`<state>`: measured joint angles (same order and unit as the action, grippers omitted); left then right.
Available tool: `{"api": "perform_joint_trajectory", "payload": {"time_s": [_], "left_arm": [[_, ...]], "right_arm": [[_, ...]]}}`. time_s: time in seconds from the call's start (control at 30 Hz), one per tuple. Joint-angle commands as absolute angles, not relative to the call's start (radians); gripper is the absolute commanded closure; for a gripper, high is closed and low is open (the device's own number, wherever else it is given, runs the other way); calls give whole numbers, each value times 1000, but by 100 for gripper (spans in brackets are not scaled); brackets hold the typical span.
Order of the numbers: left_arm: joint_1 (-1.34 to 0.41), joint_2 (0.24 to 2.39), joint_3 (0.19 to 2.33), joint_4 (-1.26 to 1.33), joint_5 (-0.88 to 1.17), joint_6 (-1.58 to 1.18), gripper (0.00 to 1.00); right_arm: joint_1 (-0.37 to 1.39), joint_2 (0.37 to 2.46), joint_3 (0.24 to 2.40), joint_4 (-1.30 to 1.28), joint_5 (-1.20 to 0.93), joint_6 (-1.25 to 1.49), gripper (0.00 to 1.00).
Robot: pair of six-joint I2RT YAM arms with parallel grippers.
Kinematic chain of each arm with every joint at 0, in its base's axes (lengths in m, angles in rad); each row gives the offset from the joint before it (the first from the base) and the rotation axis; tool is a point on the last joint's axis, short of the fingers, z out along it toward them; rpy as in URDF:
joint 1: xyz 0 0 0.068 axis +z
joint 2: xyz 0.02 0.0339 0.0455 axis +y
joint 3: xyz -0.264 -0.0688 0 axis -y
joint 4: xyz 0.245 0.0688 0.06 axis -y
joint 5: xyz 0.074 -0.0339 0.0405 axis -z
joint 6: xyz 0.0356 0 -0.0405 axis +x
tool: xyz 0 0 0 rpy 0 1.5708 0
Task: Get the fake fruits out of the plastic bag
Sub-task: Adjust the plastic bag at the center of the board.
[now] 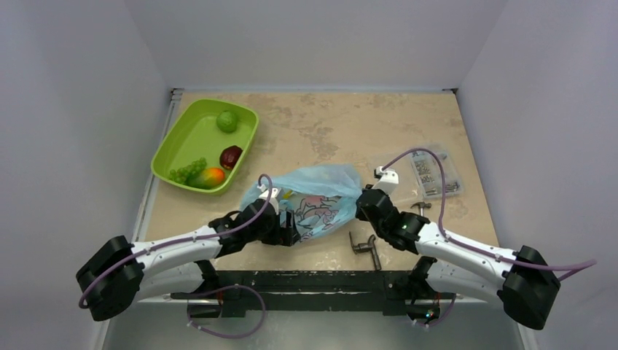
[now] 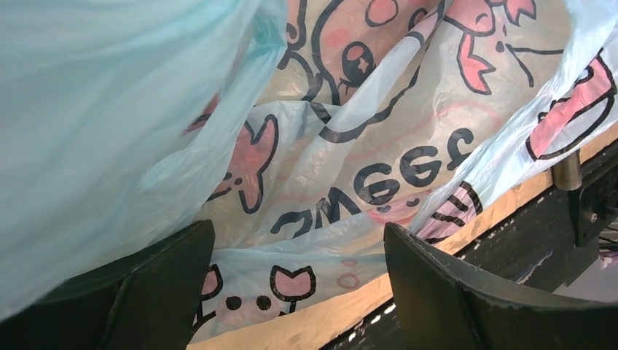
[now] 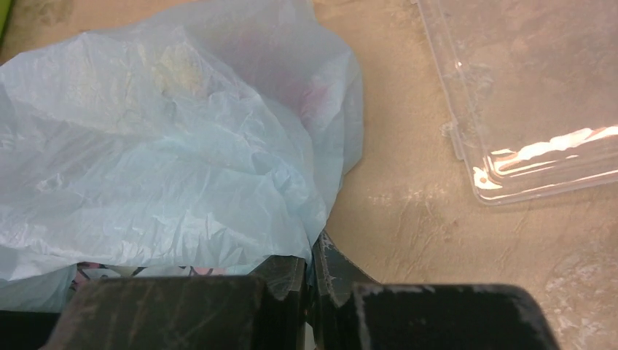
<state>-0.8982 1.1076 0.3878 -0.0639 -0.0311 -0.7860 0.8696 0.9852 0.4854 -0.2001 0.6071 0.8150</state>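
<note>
Right claw [image 3: 312, 281] pinched shut on plastic bag [image 3: 182, 168] edge, likely anchoring it — left claw [image 2: 295, 244] wide open, empty, bag film just ahead, likely reaching in

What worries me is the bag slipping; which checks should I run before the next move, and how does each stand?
1. The right fingers shut on the plastic bag at its edge: ok.
2. The left fingers open, facing the bag: ok.
3. Bag mouth facing the left fingers: cannot tell; the left wrist view shows only printed film.
4. Fruit inside the bag: cannot tell; the film hides it.
5. Room in the lime-green tray beside the round green fruit, dark red piece, grape bunch and orange one: ok.
6. The clear parts box apart from the bag: ok.
</note>
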Motion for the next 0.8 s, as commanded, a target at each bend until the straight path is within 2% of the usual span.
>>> {"api": "perform_joint_trajectory", "payload": {"time_s": [0.0, 0.23, 0.37, 0.43, 0.53, 0.63, 0.7, 0.77], "left_arm": [[-900, 1015, 390, -118, -26, -749, 13], [-900, 1093, 624, -70, 68, -701, 13], [-901, 1229, 736, -16, 75, -696, 18], [-901, 1308, 787, 33, 66, -690, 27], [-900, 1414, 846, 33, 7, -731, 50], [-901, 1489, 868, 72, -39, -820, 58], [-902, 1524, 844, 137, -55, -886, 67], [-902, 1549, 798, 230, -69, -962, 69]], "right_arm": [[871, 966, 463, -55, 537, 694, 100], [872, 886, 416, -37, 435, 684, 100], [871, 844, 423, -86, 432, 693, 100], [871, 824, 430, -114, 438, 705, 100], [871, 798, 433, -128, 447, 711, 100], [871, 792, 436, -131, 451, 707, 100], [871, 797, 442, -138, 453, 707, 100], [871, 800, 442, -143, 458, 707, 100]]}}
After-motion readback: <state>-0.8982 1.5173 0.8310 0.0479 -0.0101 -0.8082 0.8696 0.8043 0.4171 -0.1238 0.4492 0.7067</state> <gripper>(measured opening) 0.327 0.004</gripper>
